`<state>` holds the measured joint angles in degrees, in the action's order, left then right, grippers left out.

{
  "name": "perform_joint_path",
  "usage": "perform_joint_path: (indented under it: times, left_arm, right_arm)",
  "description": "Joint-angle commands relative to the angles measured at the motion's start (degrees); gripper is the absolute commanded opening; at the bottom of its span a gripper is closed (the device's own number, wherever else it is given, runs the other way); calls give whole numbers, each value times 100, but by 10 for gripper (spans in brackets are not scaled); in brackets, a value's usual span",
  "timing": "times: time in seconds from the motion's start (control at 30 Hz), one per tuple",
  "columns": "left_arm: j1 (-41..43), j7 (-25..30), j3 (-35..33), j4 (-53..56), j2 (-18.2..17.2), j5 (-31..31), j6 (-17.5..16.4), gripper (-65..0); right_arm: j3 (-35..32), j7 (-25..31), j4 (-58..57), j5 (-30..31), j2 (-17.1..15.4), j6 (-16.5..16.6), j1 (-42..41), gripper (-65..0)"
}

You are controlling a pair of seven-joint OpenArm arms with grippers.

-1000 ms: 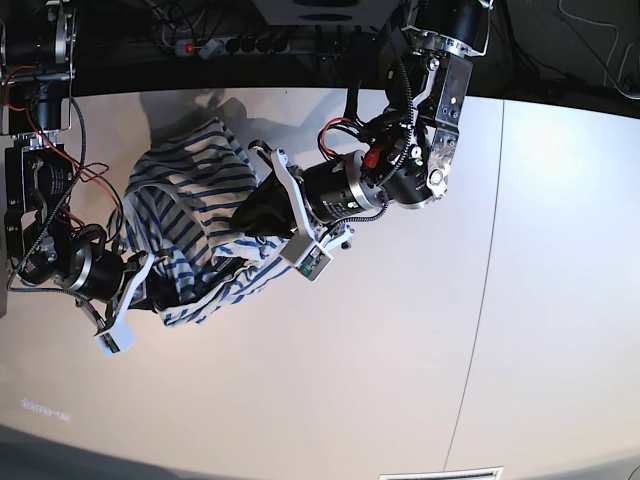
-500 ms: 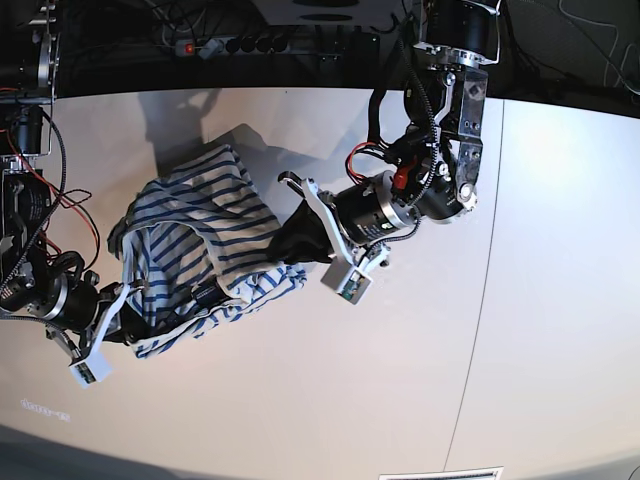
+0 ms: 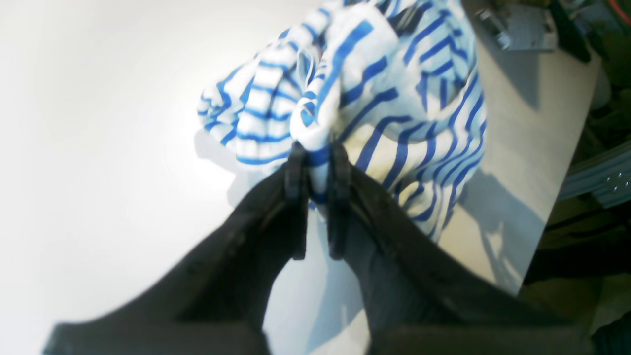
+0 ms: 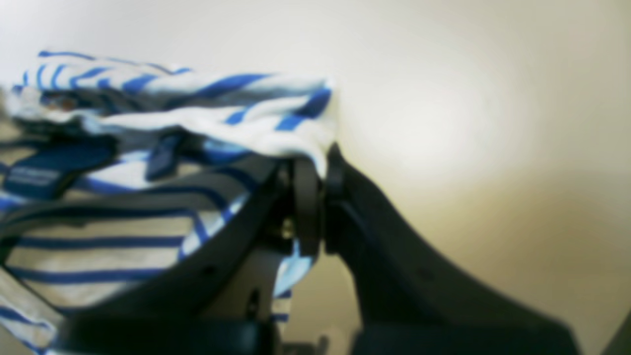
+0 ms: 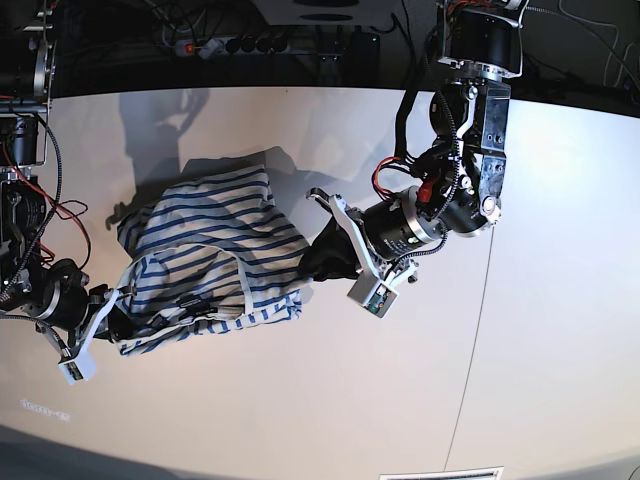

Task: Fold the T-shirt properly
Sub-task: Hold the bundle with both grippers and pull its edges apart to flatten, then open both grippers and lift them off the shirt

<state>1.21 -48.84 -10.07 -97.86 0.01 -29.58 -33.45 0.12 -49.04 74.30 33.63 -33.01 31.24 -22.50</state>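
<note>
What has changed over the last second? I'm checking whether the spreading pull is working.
Both arms drew apart in the base view: the left pincer went right, the right pincer went left and down. The T-shirt stretched wider and flatter between them, its gripped edge held above the table. Neither grip changed: each pincer stays shut on a bunch of cloth.

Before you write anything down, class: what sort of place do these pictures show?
Most likely a robotics lab or test bench, not a home. A bare white table holds only a striped T-shirt, two robot arms grip it, and a power strip with loose cables runs along the table's far edge.
</note>
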Motion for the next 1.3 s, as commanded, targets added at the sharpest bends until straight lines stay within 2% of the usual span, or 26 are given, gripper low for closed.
perform_joint_path:
  times: [0.0,0.27,0.43,0.57,0.73,0.8,0.87,0.9,0.93,0.97,1.0,1.13,1.27]
  left_arm:
    - [-142,173,0,-4,28,-94,20,-595]
    - [-723,479,-4,935,28,-96,17,-594]
    - [-1062,579,-4,1484,28,-74,17,-594]
    - [-1261,841,-4,1904,28,203,17,-594]
    - [-1390,1189,-4,2367,28,227,-26,-583]
    - [-1388,1405,-22,2500,28,227,-42,-519]
    - [-1388,1543,-50,2577,28,249,-48,-421]
    - [-1390,1567,-52,2590,28,249,-46,-370]
    - [-1394,1567,-52,2588,28,249,-42,-333]
    - [-1419,1558,-52,2588,28,271,-39,-322]
    - [-1447,1534,-50,2588,28,337,-31,-323]
    - [-1613,1209,22,2417,28,326,-17,-324]
    - [-1591,776,293,1513,-15,52,-20,-324]
  right_arm:
    - [50,131,-9,85,-68,245,-192,-650]
    - [50,175,-273,76,293,245,-205,-650]
    - [48,442,-448,-409,619,245,-208,-650]
    - [48,654,-656,-608,691,243,-208,-650]
    - [48,708,-905,-634,688,245,-205,-650]
    - [48,776,-940,-619,688,243,-205,-650]
    - [48,903,-957,-621,688,243,-205,-650]
    - [48,951,-955,-621,688,243,-205,-540]
    - [48,994,-955,-619,688,240,-205,-402]
    - [50,1034,-957,-619,688,238,-205,-283]
    - [50,1091,-955,-619,688,238,-208,-206]
    - [68,1064,-898,-415,684,238,-227,-205]
    - [271,695,-551,109,686,240,-223,-205]
